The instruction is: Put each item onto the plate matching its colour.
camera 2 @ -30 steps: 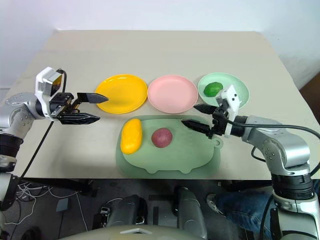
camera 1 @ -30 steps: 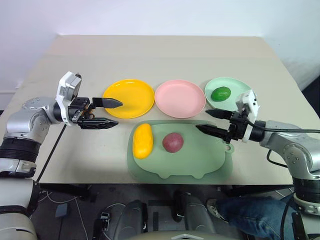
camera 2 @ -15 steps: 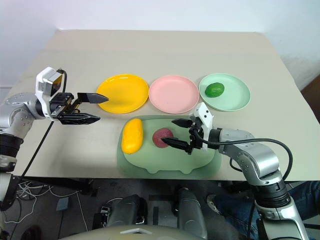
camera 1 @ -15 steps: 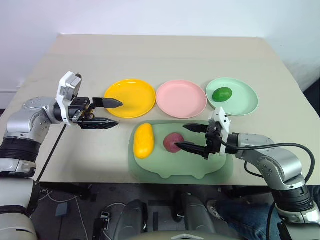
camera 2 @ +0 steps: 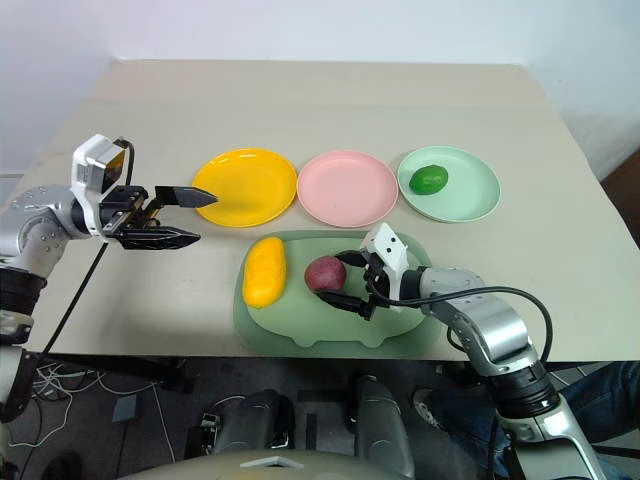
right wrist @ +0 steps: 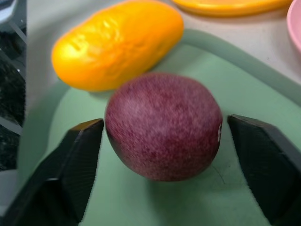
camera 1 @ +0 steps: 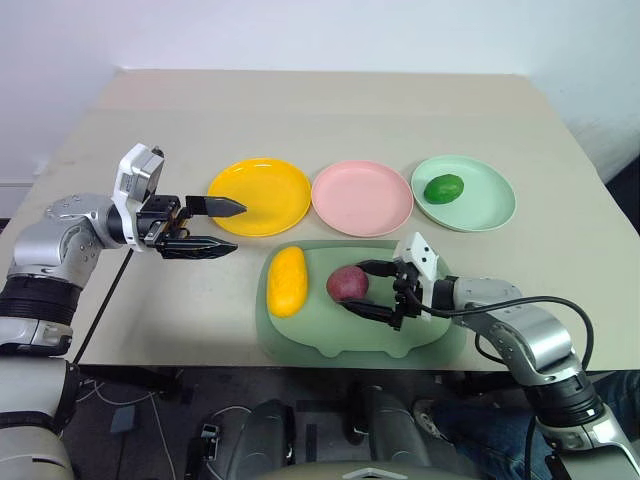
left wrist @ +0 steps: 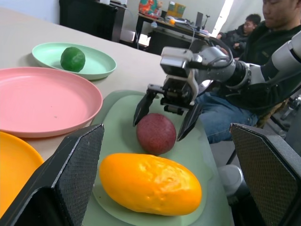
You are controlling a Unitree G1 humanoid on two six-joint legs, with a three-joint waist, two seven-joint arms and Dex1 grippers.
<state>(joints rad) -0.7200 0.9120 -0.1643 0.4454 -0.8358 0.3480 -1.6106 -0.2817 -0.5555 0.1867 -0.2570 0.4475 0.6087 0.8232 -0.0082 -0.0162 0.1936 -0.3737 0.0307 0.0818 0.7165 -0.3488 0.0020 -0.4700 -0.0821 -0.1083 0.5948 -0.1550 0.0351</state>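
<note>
One of your three pieces is already home: the green fruit (camera 1: pixel 442 187) lies on the mint plate (camera 1: pixel 490 205), at about two o'clock on the table (camera 1: pixel 330 110) in the head view. Two remain, and both sit on the pig-shaped tray (camera 1: pixel 400 335) at six o'clock. The yellow fruit (camera 1: pixel 286 281) lies at the tray's nine o'clock side, directly below the yellow plate (camera 1: pixel 255 180). The purple fruit (camera 1: pixel 347 284) rests just beside it toward the middle, below the pink plate (camera 1: pixel 362 196). Both of those plates carry nothing.

Your right gripper (camera 1: pixel 374 288) reaches in from the three o'clock side. Its two black fingers straddle the purple fruit, one on each flank, tips just past its widest part. In the right wrist view the fingers (right wrist: pixel 77 160) stand a little off the skin on either side, so read them as apart and flanking, not yet clamped. I judge this to be the grasp step for the second piece, with the carry to the pink plate at twelve o'clock to follow.

Your left gripper (camera 1: pixel 222 226) hovers above the bare table at nine o'clock, near the yellow plate's edge, fingers spread and holding nothing. It is not yet in place for the yellow fruit.

Watch the purple fruit: round and smooth, it could roll if one finger touches first.
</note>
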